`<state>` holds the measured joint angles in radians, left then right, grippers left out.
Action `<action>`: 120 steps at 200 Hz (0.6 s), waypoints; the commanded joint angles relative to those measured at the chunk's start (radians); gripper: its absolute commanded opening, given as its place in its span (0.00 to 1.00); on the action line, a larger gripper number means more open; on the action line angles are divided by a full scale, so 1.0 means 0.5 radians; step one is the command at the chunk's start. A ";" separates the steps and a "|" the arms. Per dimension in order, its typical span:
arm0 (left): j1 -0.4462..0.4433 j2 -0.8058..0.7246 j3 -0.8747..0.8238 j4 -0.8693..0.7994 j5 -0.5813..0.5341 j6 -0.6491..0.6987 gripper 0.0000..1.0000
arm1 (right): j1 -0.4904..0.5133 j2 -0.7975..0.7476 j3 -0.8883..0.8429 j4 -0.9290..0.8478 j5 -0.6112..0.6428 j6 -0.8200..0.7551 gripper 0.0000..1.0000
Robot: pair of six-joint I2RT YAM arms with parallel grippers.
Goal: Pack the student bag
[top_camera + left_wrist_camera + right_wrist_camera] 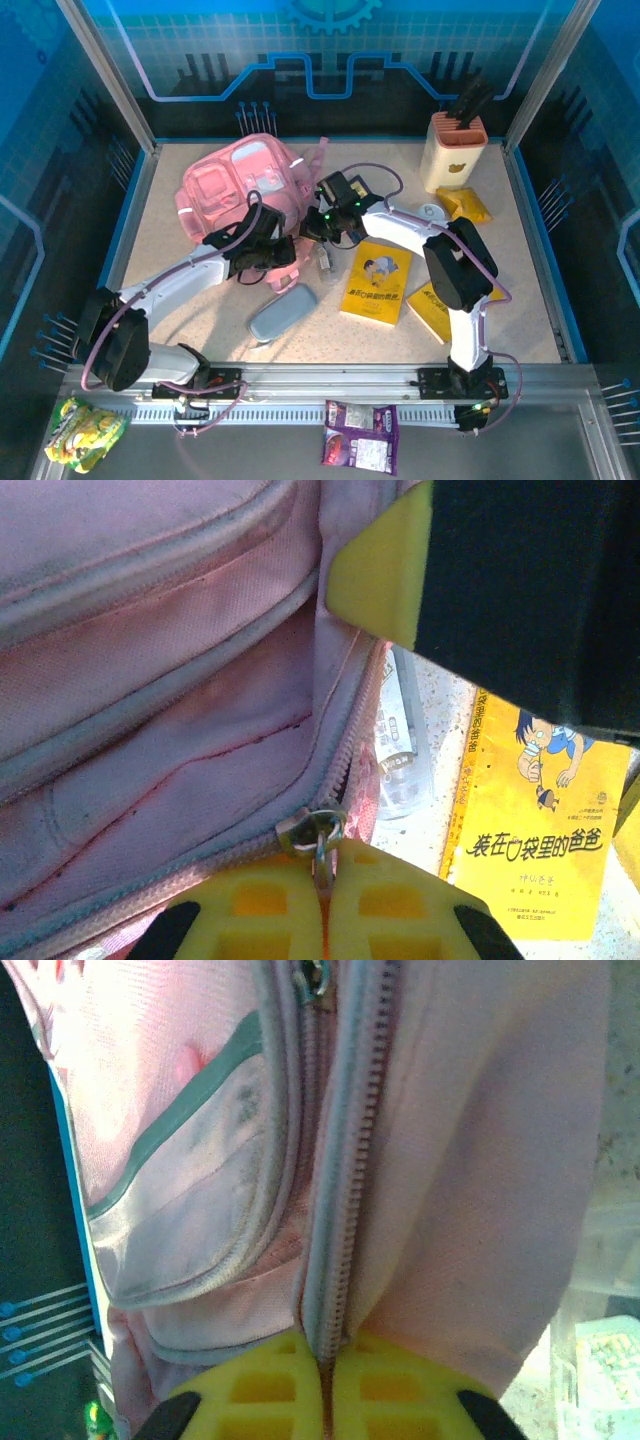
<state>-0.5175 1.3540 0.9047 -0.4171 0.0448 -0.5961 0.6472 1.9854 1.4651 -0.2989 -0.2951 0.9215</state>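
Blue printed panels (420,40) wall in a speckled beige desk (180,320), where a yellow-green snack packet (85,432) sits at far left on the metal front rail (300,382). A large, soft pink fabric student bag (235,180) with translucent front pockets lies slumped at the back left of the desk. Just right of the bag's middle, the left gripper (325,885) is pinched shut on the small metal zip pull (318,842). Beside it, the right gripper (322,1360) is closed tight on the zip seam of the bag's pink cloth. The bag looks light and floppy, likely to sag, fold and drag across the desk rather than hold its shape. Judged from these views, the zip pull and the stitched zip edge are the sound places to take hold, with one side braced so the opening can be drawn apart. Counted: one bag, one grey-blue oblong pencil case (282,312) near the front, one clear plastic packet (325,262) just right of the grippers and one purple snack packet (360,435) on the rail. Further right lie two flat yellow paperback books (377,282), the second book (432,305) partly under the right arm. One cream knife block (455,150) stands at the back right, with a smaller yellow item (462,205) beside it, too small to identify.
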 commanded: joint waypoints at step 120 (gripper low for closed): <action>0.176 -0.541 -0.371 -0.389 -0.080 -0.036 0.00 | -0.312 0.245 0.543 -0.193 0.090 -0.617 0.00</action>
<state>-0.4458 1.1145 0.7429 -0.5041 -0.0036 -0.6006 0.5556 2.0594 1.6459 -0.4149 -0.3222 0.6868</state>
